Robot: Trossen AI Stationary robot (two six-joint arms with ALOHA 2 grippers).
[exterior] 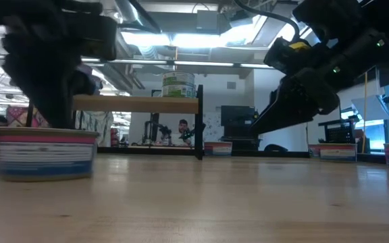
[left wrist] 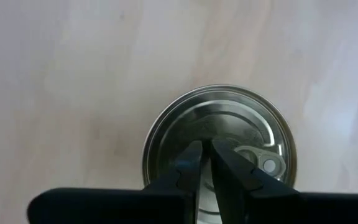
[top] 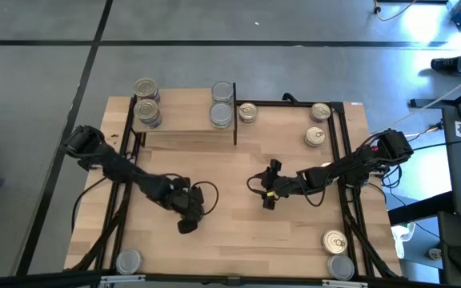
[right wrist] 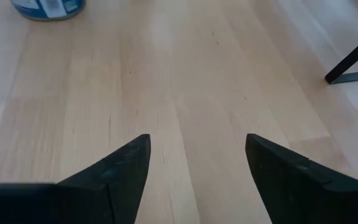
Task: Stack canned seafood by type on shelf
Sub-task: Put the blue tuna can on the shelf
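tabletop tin [exterior: 44,152] label unreadable beneath left pincer [left wrist: 205,155]

The shelf [top: 184,120] stands at the table's [top: 230,240] far left. On it, two tins [top: 146,102] sit at its left end and a stack [top: 222,105] at its right end. Just right of the shelf lies one tin [top: 247,112]; two more [top: 318,124] lie near the far right edge. Two tins [top: 337,253] sit at the near right corner, one [top: 128,261] at the near left. The left gripper [left wrist: 205,163] hangs directly over a tin [left wrist: 221,146] left of centre, perhaps touching its lid. The right gripper [top: 267,198] is just right of centre, above bare table.
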